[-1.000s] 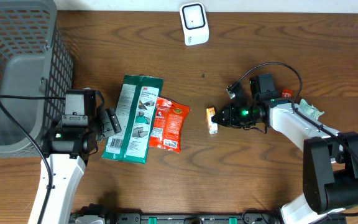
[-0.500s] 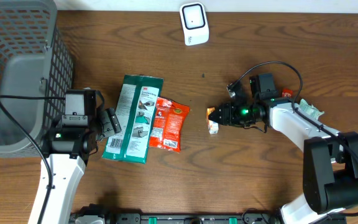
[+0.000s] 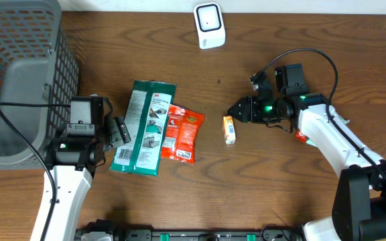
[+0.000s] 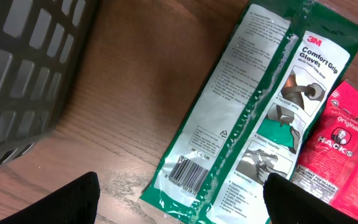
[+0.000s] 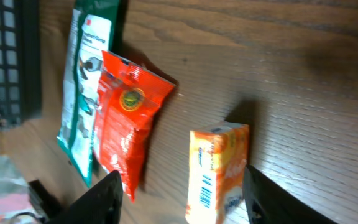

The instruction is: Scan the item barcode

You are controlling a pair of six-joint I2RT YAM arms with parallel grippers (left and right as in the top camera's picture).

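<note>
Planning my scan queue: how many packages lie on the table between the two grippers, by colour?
Green glove pack: 1
Red pouch: 1
Orange box: 1
Total: 3

A dark brown table [image 3: 179, 194] with streaked wood grain carries a green glove packet [image 3: 143, 127], its back panel white with black print and a black-striped barcode. Beside it, a red-orange pouch [image 3: 183, 134] bears a round yellow-and-green emblem and white lettering. The small box [image 3: 229, 129] is orange and pale yellow with a barcode on one side. The basket [image 3: 19, 40] is grey, gridded mesh. The scanner [image 3: 210, 25] is white with a dark window. A green light shows on the white-and-black right arm [image 3: 324, 130].
</note>
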